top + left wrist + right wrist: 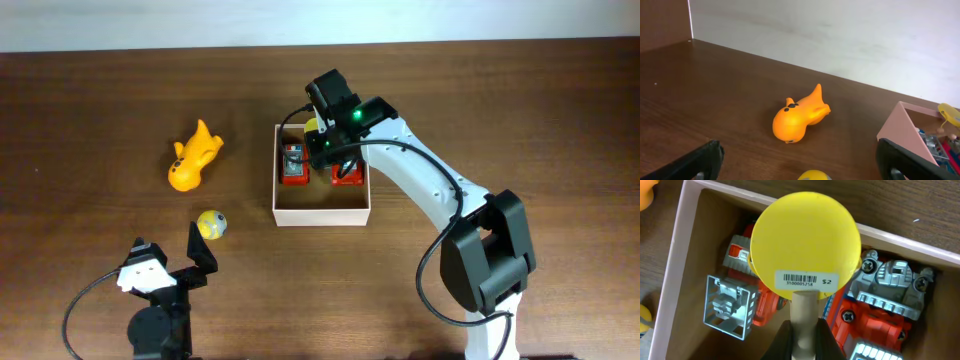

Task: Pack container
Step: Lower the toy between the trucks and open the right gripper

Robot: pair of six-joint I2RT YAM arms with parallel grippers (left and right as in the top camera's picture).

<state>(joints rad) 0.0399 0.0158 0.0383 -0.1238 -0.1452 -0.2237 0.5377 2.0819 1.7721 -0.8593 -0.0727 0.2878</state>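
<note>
The right hand [802,336] was clenched on the pale, smooth stem of a yellow disc-topped toy [805,245]. A barcode sticker sat on the toy's edge, and the stem ran straight from the hand up to the disc. Directly beneath lay the container [320,203], at the centre of the overhead frame. It was square, with thin white walls and a tan cardboard inside, and held two red-and-grey plastic vehicles [885,305]. The left hand [172,252] stood released at lower left, well apart, nearer the yellow ball [211,224] and the glossy orange fish-shaped toy [193,157] on the dark wooden tabletop [80,100].

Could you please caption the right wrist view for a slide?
Right hand holds a yellow disc by its stem above two red toys in the box.
</note>
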